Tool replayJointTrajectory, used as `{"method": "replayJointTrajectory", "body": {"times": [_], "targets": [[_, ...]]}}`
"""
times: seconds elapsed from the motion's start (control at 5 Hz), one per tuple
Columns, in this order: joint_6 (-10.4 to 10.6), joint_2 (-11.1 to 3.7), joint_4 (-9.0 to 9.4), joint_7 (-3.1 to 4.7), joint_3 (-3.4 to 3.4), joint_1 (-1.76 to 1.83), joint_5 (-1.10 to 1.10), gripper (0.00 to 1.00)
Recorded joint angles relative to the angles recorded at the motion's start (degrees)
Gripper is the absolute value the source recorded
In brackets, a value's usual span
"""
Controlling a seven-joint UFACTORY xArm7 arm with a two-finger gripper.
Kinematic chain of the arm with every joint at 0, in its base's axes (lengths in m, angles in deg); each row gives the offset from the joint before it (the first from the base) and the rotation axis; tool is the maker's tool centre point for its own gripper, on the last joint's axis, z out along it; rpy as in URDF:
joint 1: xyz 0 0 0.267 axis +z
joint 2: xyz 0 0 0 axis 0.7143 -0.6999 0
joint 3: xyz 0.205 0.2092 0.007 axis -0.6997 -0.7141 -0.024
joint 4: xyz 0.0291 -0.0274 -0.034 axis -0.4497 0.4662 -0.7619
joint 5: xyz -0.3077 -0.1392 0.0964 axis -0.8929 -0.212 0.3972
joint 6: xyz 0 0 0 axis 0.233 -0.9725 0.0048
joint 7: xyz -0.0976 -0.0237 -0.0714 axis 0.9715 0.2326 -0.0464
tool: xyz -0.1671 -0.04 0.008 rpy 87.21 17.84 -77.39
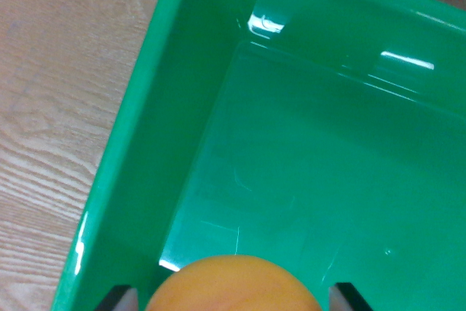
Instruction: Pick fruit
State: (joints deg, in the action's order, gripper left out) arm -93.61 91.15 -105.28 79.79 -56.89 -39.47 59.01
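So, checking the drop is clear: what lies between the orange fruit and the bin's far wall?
Nothing: in the wrist view, only bare bin floor separates the orange fruit from the green bin wall.

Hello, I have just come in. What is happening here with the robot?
The wrist camera looks down into a green plastic bin that stands on a wooden table. An orange fruit sits between the two fingertips of the pincer at the bottom edge of the view, over the bin's floor. The fingertips flank it closely and hold it. Nothing else shows in the bin.
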Motion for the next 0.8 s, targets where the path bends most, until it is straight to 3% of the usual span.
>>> {"method": "replayJointTrajectory", "body": {"times": [0.2, 0.4, 0.6, 0.8], "targets": [[0.00, 0.00, 0.00, 0.00, 0.00, 0.00, 0.00, 1.00], [-2.60, 0.92, -1.69, -0.02, 0.03, -0.04, 0.07, 1.00], [-2.60, 0.92, -1.69, -0.02, 0.03, -0.04, 0.07, 1.00], [-5.12, 1.81, -3.33, -0.04, 0.05, -0.07, 0.13, 1.00]]}}
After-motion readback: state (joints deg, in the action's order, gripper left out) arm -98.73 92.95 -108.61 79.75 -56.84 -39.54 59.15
